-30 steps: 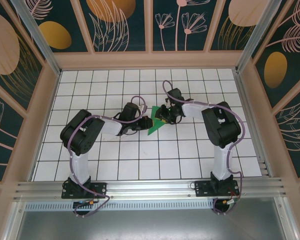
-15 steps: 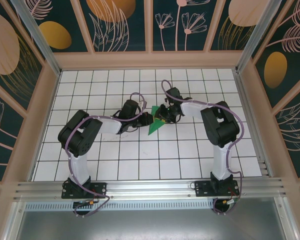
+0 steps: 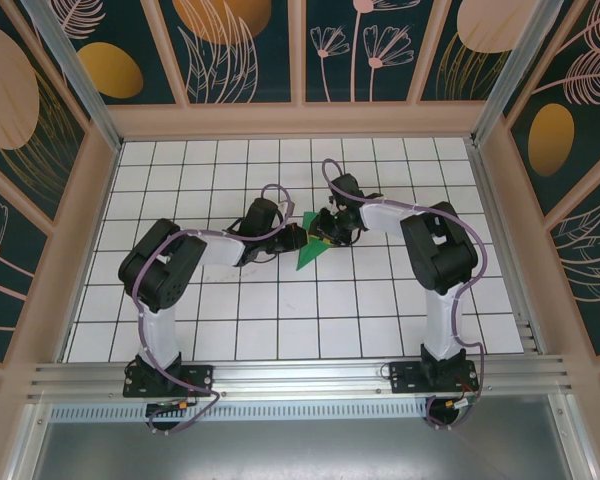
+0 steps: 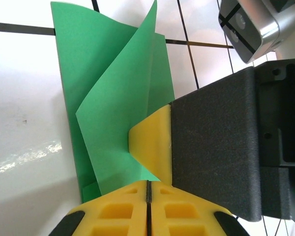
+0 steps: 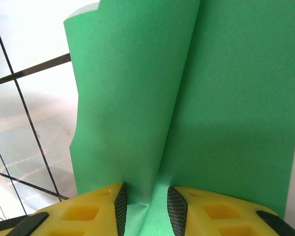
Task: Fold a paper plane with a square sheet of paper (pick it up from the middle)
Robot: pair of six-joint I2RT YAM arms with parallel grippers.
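The green sheet of paper (image 3: pixel 306 254) lies partly folded mid-table, pointing toward the near edge, with one flap standing up (image 4: pixel 123 93). My left gripper (image 3: pixel 293 238) is at its left edge, its yellow jaws shut tight (image 4: pixel 148 185) with the tips against the paper's edge; no paper shows between them. My right gripper (image 3: pixel 324 228) is mid-table, right beside my left one. Its jaws (image 5: pixel 144 201) stand apart astride a raised crease of the sheet (image 5: pixel 206 98). One of its yellow fingers (image 4: pixel 155 142) rests on the paper just in front of my left fingertips.
White grid-tiled tabletop (image 3: pixel 280 310) inside a walled enclosure with patterned panels. The right wrist's black body (image 4: pixel 216 147) and silver camera (image 4: pixel 250 24) crowd close to my left gripper. An aluminium rail (image 3: pixel 300 375) runs along the near edge by the arm bases.
Over the last second my left gripper slid slightly up and right against the paper, and the sheet's point shifted a little. The right gripper barely moved.
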